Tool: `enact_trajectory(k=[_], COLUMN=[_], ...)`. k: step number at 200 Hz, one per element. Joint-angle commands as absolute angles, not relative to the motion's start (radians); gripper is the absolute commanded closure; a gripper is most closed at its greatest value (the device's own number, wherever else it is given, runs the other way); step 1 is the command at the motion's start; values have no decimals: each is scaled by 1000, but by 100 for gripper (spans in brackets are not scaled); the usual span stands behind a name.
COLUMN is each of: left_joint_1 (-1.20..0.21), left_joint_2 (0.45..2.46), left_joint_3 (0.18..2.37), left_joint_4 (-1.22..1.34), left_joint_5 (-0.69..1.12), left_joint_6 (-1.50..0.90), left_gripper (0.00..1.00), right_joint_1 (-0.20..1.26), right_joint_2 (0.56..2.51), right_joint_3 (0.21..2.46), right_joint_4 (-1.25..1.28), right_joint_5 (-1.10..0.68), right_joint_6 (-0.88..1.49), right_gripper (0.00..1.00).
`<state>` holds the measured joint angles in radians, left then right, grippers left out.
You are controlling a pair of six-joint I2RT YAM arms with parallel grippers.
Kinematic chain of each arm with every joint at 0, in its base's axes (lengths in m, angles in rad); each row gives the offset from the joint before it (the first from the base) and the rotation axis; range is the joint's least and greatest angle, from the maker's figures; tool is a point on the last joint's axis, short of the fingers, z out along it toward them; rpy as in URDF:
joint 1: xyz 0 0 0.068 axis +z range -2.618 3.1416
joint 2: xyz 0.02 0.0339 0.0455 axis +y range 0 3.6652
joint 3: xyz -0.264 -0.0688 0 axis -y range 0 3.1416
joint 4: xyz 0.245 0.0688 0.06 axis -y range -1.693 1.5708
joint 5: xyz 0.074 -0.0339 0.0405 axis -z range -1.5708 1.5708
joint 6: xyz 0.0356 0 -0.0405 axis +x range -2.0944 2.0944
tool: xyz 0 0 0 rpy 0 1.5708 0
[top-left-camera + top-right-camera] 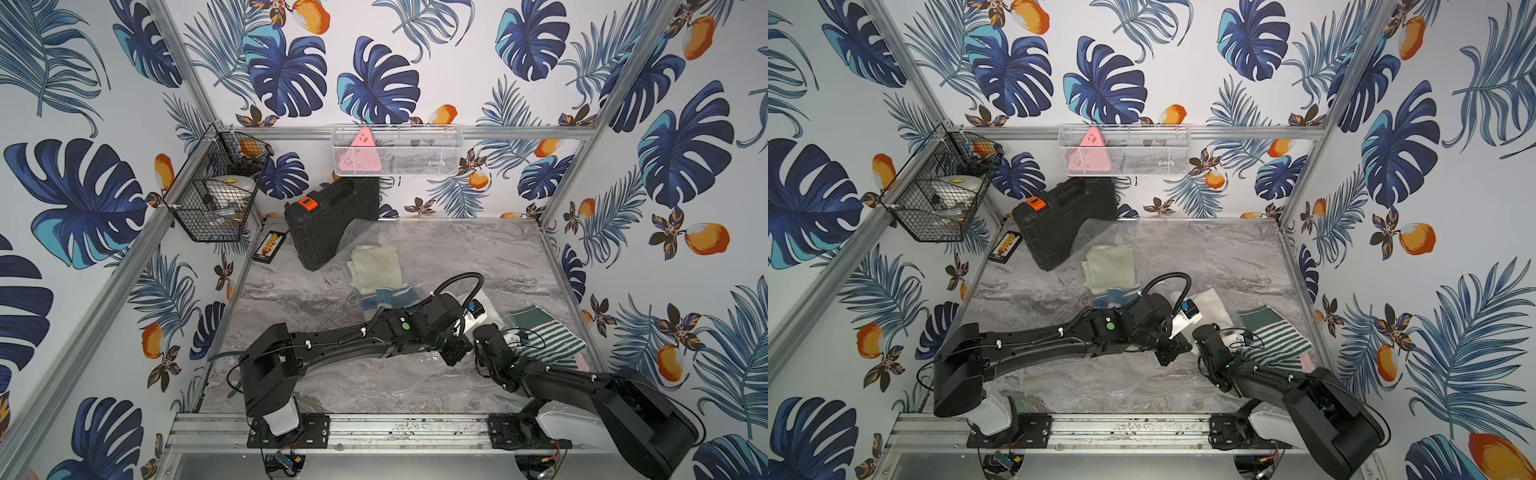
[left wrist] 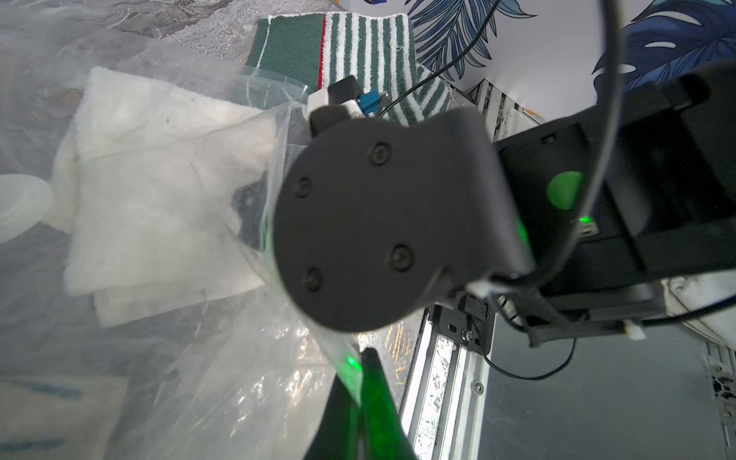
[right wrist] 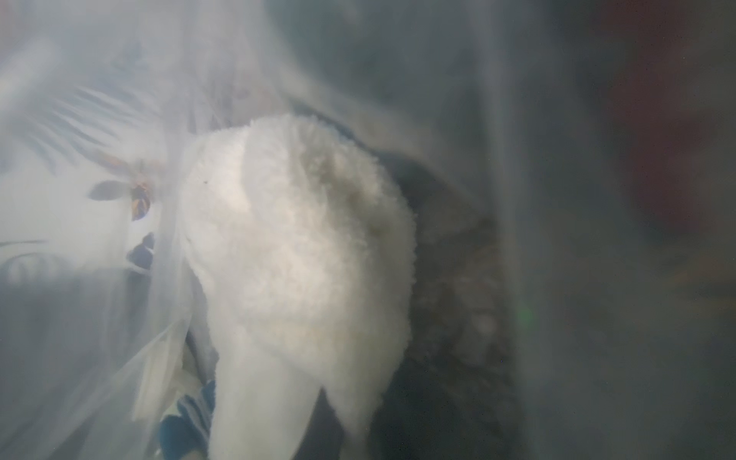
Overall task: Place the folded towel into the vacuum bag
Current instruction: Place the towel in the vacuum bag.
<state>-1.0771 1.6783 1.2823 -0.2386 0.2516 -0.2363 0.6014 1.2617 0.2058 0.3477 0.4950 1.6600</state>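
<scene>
No text, brand or number can be read. Small dark marks are seen on the pink triangular plastic piece [image 1: 362, 139] in the white wire-mesh basket [image 1: 436, 166]. Dark print is seen on a small white tag [image 1: 1180, 323] on the black robot arm [image 1: 1059, 345]. Neither can be made out.

The vacuum bag [image 1: 368, 232] is a large, clear, glossy plastic bag, heavily crinkled. In both top views it lies across the middle of the marbled tabletop [image 1: 478, 257], from the far side toward the near edge. In the left wrist view its film [image 2: 199, 358] is wrinkled and partly lifted. A strip runs along the open edge [image 2: 275, 77], and a round whitish valve [image 2: 20, 207] shows on it.

The folded towel [image 2: 159, 191] is white and fluffy, folded into a rough rectangle of several layers. It lies under the film, just inside the bag's open edge. In a top view the towel [image 1: 1212, 307] shows at the bag's right side. In the right wrist view a rounded fold of the towel [image 3: 298, 247] bulges with hazy plastic around it.
</scene>
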Motion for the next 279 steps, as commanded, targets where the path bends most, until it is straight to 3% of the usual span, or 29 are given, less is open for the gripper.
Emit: enact_trajectory(k=[1, 56, 74, 86, 108, 127, 153, 174, 195, 217, 255, 267, 279], left_joint_1=[-1085, -1045, -1034, -1031, -1025, -1023, -1025, -1026, -1026, -1026, -1023, -1020, -1016], left_joint_2=[1683, 1684, 1689, 1689, 1685, 1684, 1690, 1699, 1700, 1697, 1707, 1709, 1706], left_joint_3=[1311, 1320, 1316, 1312, 1299, 1299, 1311, 1322, 1327, 1327, 1330, 1326, 1320], left_joint_4=[-236, -265, -266, -267, -261, -256, -241, -231, -229, -239, -255, -250, -251], left_joint_5=[298, 294, 295, 298, 296, 304, 325, 347, 351, 354, 354, 354, 349], left_joint_6=[-199, -172, -168, -167, -169, -173, -188, -200, -204, -197, -180, -181, -183], left_gripper=[100, 100, 100, 100, 100, 100, 100, 100, 100, 100, 100, 100, 100], right_joint_1=[620, 646, 646, 646, 646, 646, 643, 643, 643, 640, 626, 617, 611], right_joint_2=[1392, 1610, 1685, 1712, 1646, 1527, 1437, 1531, 1700, 1846, 1913, 1911, 1894], right_joint_3=[239, 357, 348, 315, 242, 201, 223, 260, 287, 337, 462, 472, 451], right_joint_4=[575, 796, 909, 983, 959, 794, 632, 705, 894, 1056, 1034, 1025, 1031], right_joint_5=[485, 449, 413, 389, 348, 369, 406, 402, 407, 426, 392, 381, 364], right_joint_6=[1711, 1641, 1611, 1624, 1652, 1671, 1650, 1662, 1688, 1669, 1592, 1576, 1586], right_gripper=[100, 98, 88, 73, 57, 60, 79, 93, 98, 100, 98, 92, 78])
